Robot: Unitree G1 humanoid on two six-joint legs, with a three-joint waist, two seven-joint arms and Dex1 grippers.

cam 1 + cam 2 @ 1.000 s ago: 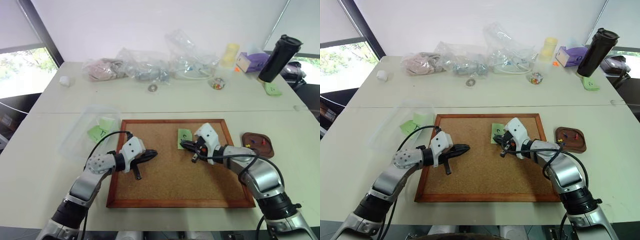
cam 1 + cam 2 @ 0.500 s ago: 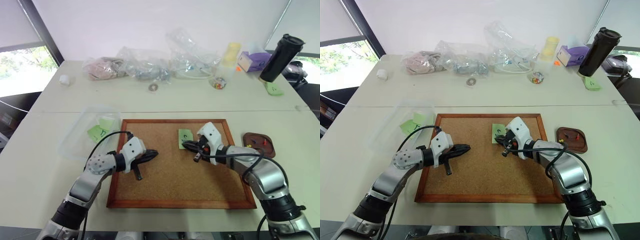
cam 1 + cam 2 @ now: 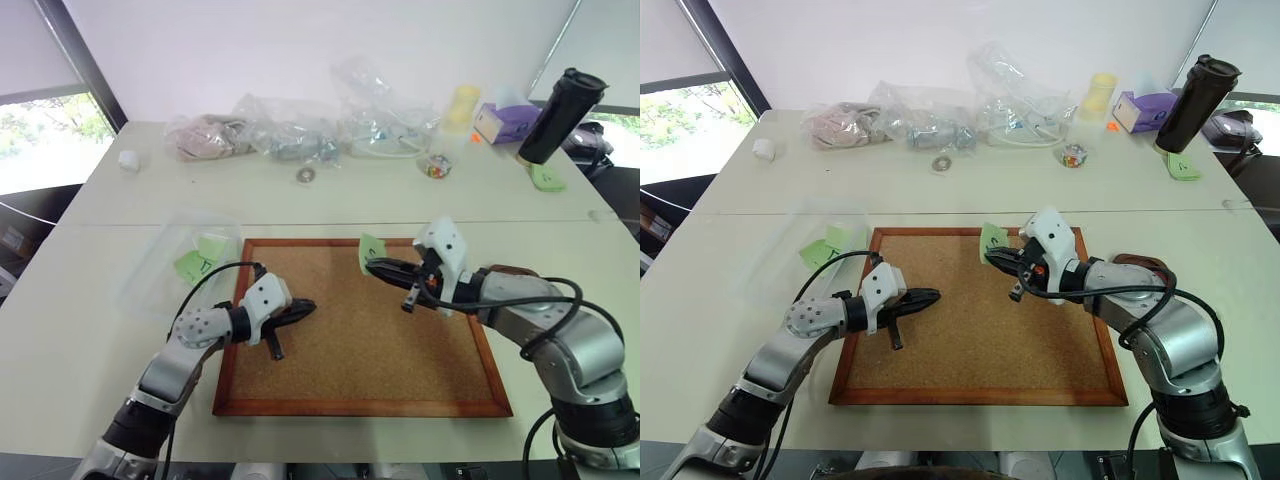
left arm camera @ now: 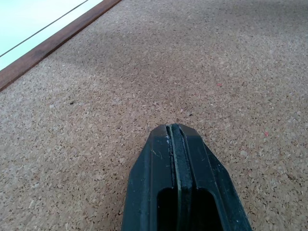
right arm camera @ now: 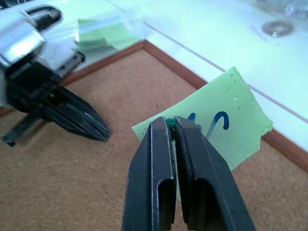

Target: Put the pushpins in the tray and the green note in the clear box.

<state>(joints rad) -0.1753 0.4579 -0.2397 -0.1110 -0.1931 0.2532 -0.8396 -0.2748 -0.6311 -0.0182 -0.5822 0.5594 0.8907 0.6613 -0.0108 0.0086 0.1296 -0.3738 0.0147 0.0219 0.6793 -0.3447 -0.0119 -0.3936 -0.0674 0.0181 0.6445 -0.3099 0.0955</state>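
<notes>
Lifted off the corkboard (image 3: 350, 340), one green note (image 5: 224, 127) hangs pinched in the right claw (image 5: 171, 126); left claw (image 4: 174, 132) closed, empty.

Left tool (image 4: 174, 139) low, fingers pressed together; right tool (image 5: 171, 126) raised, fingers pinched tight.
</notes>
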